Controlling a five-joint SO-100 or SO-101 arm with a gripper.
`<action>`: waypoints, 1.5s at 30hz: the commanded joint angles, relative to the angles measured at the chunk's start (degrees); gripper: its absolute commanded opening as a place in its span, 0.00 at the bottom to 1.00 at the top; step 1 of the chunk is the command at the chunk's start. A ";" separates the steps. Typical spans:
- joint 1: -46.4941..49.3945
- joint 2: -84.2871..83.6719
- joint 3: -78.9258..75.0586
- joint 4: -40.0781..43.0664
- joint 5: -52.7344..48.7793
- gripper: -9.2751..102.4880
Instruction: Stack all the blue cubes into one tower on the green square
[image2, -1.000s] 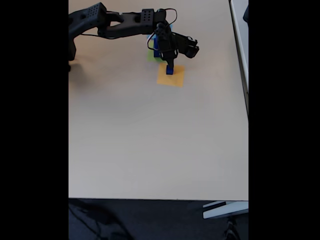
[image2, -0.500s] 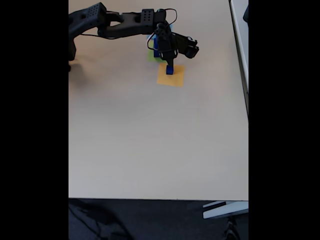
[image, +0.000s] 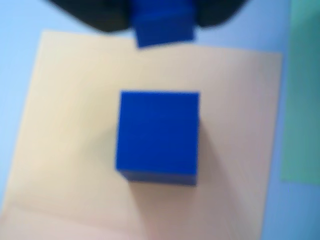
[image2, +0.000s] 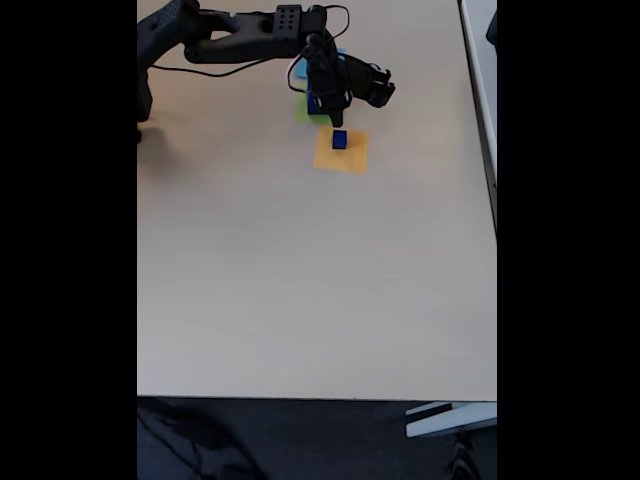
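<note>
Small blue cube (image2: 340, 140) sits free on orange square (image2: 341, 152), toward table's (image2: 300, 280) far edge. Gripper (image2: 337, 124) hangs just above, jaws nearly closed. Behind: green square (image2: 304, 114) edge, another blue cube (image2: 313, 100) partly hidden.

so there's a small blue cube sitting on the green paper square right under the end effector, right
Not quite. The small blue cube sits on the orange paper square, not the green one. The wrist view shows this: the green paper square lies off to the right edge, with no cube on the part in view. The cube is below the end effector, as you said.
</note>
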 joint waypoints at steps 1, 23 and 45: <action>-0.26 15.91 6.94 -0.35 -0.44 0.08; -28.48 16.44 10.20 1.85 41.04 0.08; -28.30 -18.90 -21.27 1.93 40.87 0.08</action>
